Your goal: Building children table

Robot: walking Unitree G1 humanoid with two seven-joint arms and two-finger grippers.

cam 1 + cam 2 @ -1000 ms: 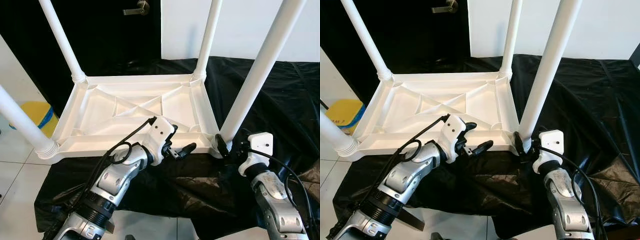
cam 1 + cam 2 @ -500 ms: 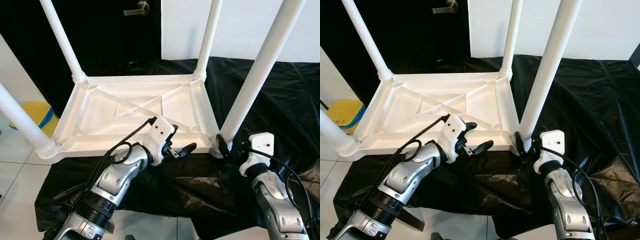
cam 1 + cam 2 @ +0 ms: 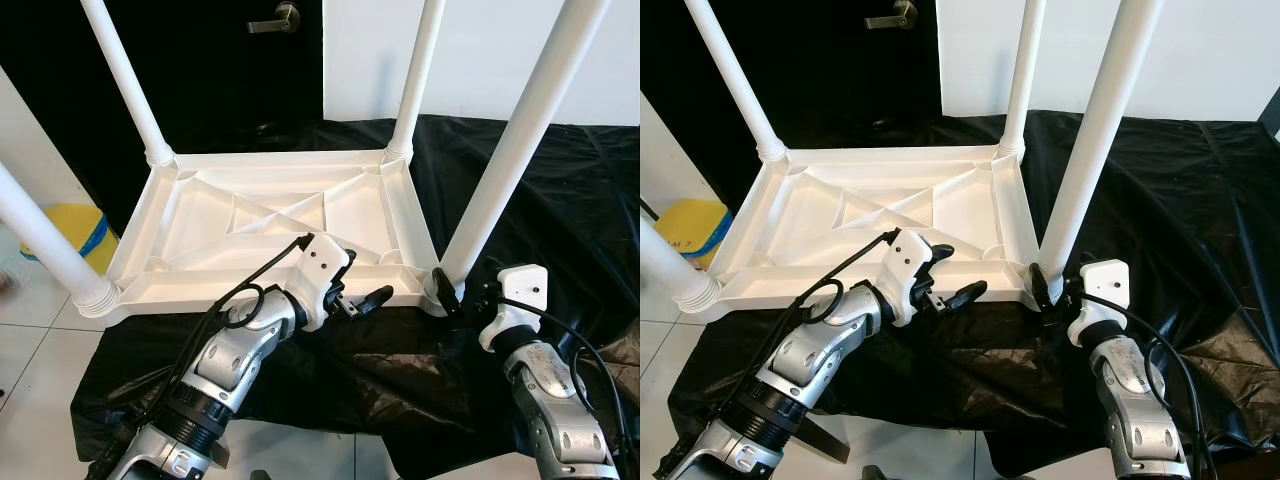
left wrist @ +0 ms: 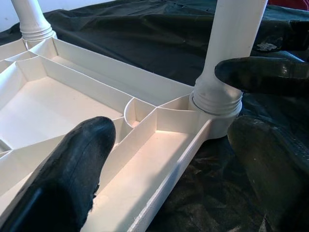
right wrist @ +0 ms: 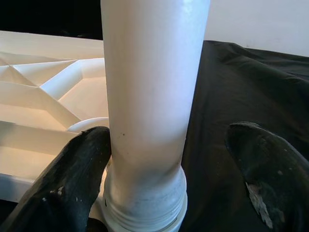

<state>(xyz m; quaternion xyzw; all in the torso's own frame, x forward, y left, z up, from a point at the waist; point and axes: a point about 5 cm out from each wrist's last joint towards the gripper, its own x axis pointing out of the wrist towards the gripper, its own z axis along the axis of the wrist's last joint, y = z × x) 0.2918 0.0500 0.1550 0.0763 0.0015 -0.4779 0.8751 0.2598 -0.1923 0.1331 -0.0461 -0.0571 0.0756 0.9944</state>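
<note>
A white plastic children's table (image 3: 200,225) lies upside down on a black cloth (image 3: 560,190), its ribbed underside up and its legs standing upward. My left gripper (image 3: 362,280) is open over the table's near rim, one finger above the inside channel and the other outside it, just left of the near right corner. My right gripper (image 3: 458,292) is open around the base of the near right leg (image 3: 500,170). In the right wrist view one finger (image 5: 72,179) touches that leg (image 5: 149,96). The other finger (image 5: 270,164) stands well apart from it.
The near left leg (image 3: 45,240) leans out over the white tiled floor (image 3: 30,330). A yellow object (image 3: 85,225) sits on the floor at the left. Behind the table are a dark door with a handle (image 3: 275,20) and a white wall (image 3: 480,50).
</note>
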